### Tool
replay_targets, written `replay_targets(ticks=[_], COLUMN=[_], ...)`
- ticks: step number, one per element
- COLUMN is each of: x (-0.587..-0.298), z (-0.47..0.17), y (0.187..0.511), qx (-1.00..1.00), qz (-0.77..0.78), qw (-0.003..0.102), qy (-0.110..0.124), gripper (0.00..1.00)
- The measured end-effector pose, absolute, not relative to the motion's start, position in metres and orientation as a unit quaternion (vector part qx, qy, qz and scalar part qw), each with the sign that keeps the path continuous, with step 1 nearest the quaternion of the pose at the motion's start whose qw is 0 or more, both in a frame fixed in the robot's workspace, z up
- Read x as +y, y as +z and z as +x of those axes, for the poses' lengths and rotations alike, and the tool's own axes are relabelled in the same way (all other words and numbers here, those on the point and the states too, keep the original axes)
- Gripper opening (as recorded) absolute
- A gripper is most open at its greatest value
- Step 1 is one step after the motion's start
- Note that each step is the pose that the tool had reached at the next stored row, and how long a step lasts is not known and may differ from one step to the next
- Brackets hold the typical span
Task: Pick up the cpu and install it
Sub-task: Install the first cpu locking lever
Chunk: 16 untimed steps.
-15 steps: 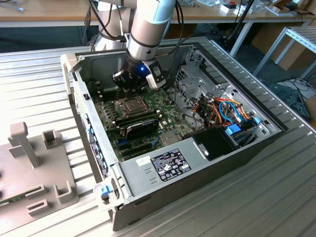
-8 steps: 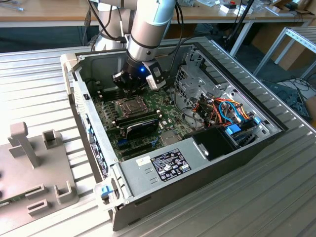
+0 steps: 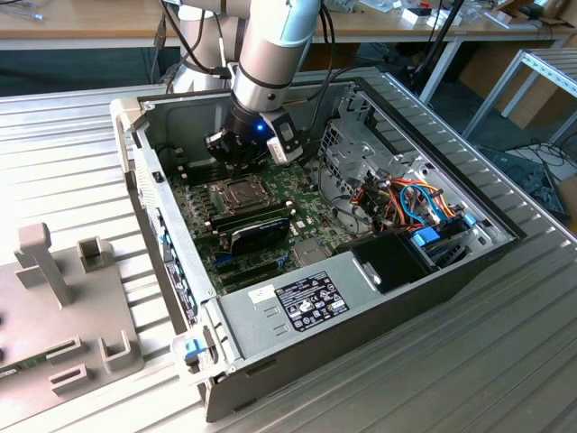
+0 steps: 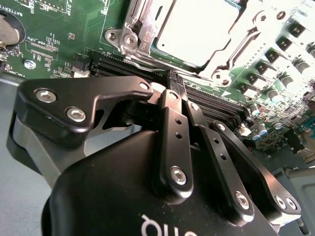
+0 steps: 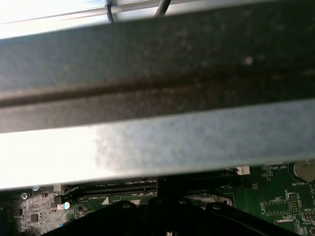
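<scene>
Black pincer, fingers pressed together and empty, hovers just beside the socket where the flat silver-grey square cpu already sits; locking the shiny retention frame apparently remains.

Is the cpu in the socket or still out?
In: the cpu lies flat inside the retention frame; the gripper, fingers together, holds nothing.

A ribbed, silver-grey metal table is seen in the exterior view. An open black and grey metal computer case is laid flat on it. Toward the exterior view's left, a grey plastic fixture plate with upright blocks is set on the table, apart from the case.
</scene>
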<state>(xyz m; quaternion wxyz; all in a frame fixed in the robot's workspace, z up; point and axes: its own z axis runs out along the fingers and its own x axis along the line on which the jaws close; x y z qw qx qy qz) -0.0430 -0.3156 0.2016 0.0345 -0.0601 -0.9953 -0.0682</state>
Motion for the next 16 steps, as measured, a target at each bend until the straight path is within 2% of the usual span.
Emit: replay_targets(ticks=[16], x=[-0.3172], z=[-0.0428], y=[0.2010], qx=[-0.995], qz=[-0.060], qw=[0.035], qy=[-0.068], gripper=[0.11])
